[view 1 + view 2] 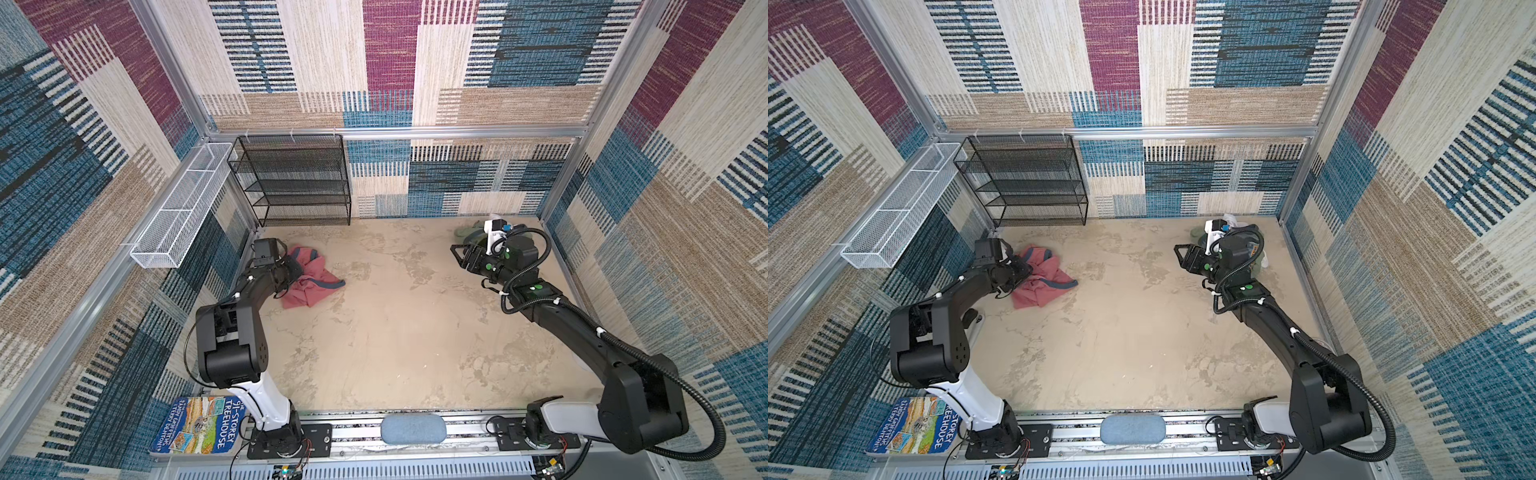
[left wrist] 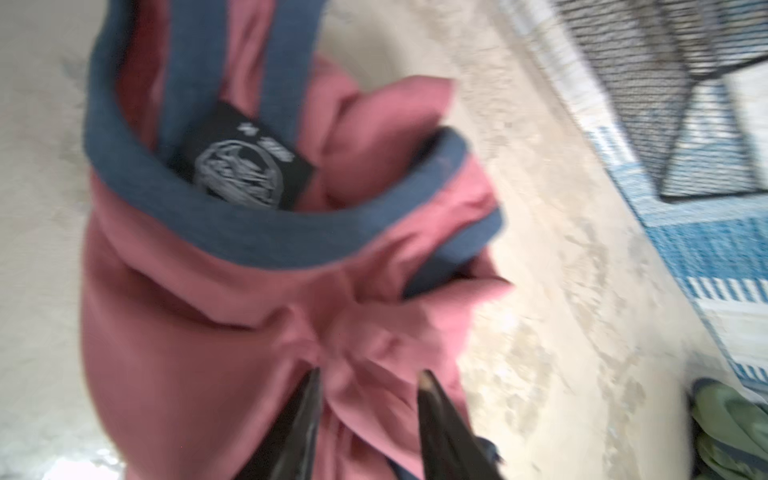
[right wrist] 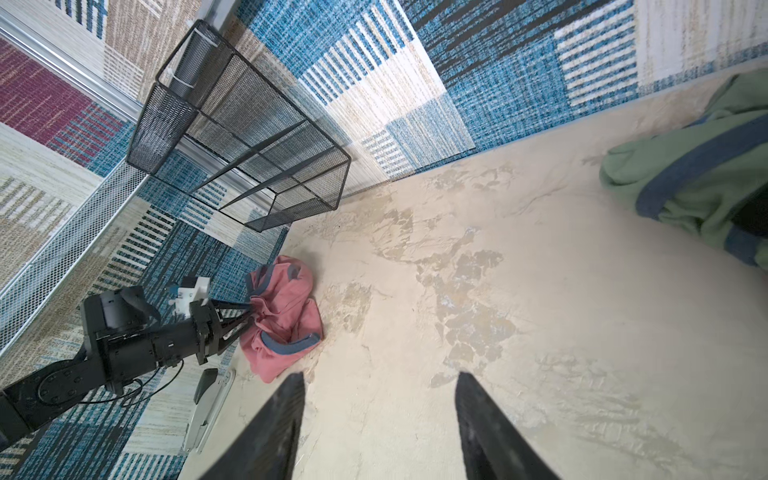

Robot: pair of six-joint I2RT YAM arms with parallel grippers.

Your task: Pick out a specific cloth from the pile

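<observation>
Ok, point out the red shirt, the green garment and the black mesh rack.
red shirt [image 1: 301, 297], in a top view, its red body.
green garment [image 3: 702, 208], right wrist view, a green fold.
black mesh rack [image 1: 297, 185], in a top view, a middle shelf.

Both top views look steeply down toward the black mesh rack [image 1: 291, 183]. Left wrist: close on the red shirt [image 2: 232, 332] near it; right wrist shares both, farther off.

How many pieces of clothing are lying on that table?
3. The red shirt lies by the left gripper; an olive green garment and a sliver of white garment sit in the far right corner, where the right arm may hide more.
</observation>
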